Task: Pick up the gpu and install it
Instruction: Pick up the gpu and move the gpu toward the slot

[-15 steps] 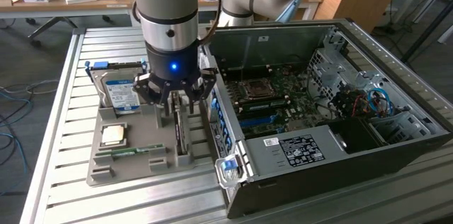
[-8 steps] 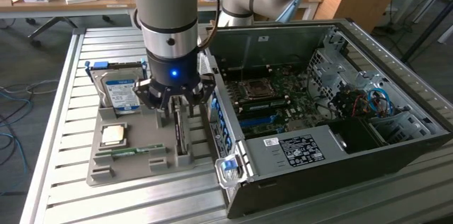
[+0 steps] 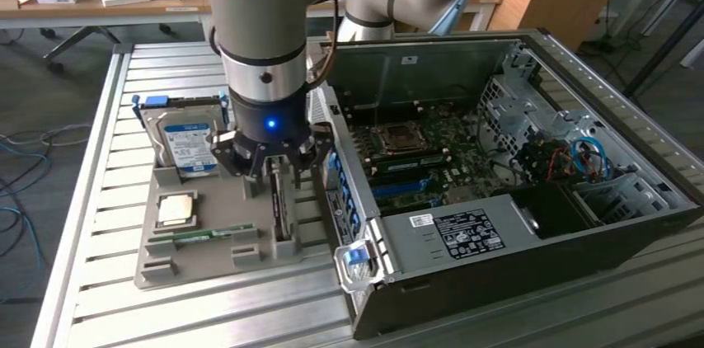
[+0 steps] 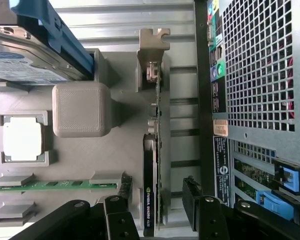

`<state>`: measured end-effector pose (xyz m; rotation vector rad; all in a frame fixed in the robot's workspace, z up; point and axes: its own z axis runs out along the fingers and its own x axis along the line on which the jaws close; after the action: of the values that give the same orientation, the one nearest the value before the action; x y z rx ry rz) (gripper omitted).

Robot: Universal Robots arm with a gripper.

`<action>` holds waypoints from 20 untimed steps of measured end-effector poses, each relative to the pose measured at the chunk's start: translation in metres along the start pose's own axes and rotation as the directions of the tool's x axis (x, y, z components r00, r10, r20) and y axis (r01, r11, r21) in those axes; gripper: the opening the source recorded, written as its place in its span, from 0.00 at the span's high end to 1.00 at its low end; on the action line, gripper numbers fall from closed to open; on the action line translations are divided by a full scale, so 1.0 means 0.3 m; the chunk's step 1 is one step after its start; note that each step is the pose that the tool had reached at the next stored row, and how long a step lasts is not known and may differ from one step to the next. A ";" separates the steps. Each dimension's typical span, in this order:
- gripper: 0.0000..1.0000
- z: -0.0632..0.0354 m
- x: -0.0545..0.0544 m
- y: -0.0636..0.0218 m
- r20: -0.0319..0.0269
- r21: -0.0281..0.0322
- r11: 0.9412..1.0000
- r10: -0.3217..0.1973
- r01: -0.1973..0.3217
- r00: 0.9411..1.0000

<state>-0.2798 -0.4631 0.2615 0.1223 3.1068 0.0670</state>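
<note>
Slatted metal table [image 3: 94, 298] carries a grey holder tray [image 3: 198, 270] and, on the exterior view's right, an open computer case [image 3: 550, 274] lying on its side, its board exposed to receive parts. The gpu [image 4: 150, 200] stands on edge in a tray slot, which leaves both faces free for a grasp. The gripper [image 4: 155, 212] hangs over it, jaws spread wide, one finger on each side, nothing held. Hard drive [image 3: 185, 138], processor chip [image 3: 176, 209] and memory stick [image 3: 204, 235] sit in their own recesses.
</note>
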 end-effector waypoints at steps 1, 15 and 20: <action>0.47 0.005 0.000 0.000 0.000 0.000 1.000 0.000 0.000 1.000; 0.47 0.049 0.006 -0.002 0.000 0.000 1.000 0.000 0.000 1.000; 0.47 0.052 0.011 -0.001 0.000 0.000 1.000 0.000 0.000 1.000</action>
<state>-0.2825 -0.4624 0.2456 0.1222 3.1070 0.0666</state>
